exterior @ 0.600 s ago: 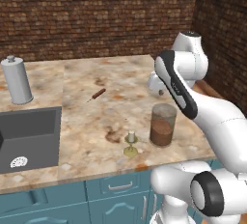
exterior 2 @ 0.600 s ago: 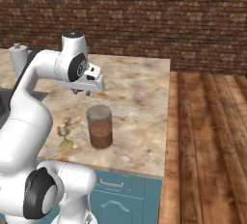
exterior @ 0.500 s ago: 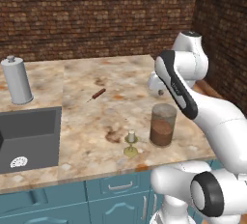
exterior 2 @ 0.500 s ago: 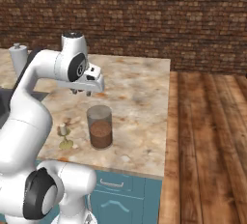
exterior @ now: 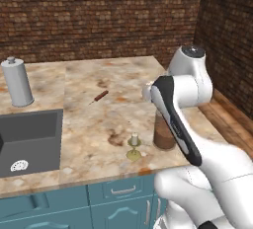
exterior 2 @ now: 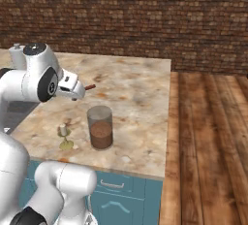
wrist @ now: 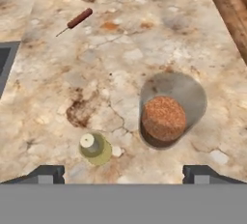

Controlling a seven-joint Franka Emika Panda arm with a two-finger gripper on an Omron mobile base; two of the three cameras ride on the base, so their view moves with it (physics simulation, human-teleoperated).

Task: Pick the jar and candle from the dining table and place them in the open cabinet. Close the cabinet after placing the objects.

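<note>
One jar point(wrist: 164, 117) and one candle point(wrist: 93, 146) standing side by side (apart) near the bench point(wrist: 144, 35) front edge, gripper point(wrist: 124, 174) hovering above them, fingers spread wide, holding nothing, one reddish stick point(wrist: 77, 20) lying farther back.

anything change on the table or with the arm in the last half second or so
Only the arm visibly moved. The gripper hangs open above the dining table, holding nothing. The jar, the candle, the reddish-brown stick and the grey metal canister all stand or lie where they were.
</note>
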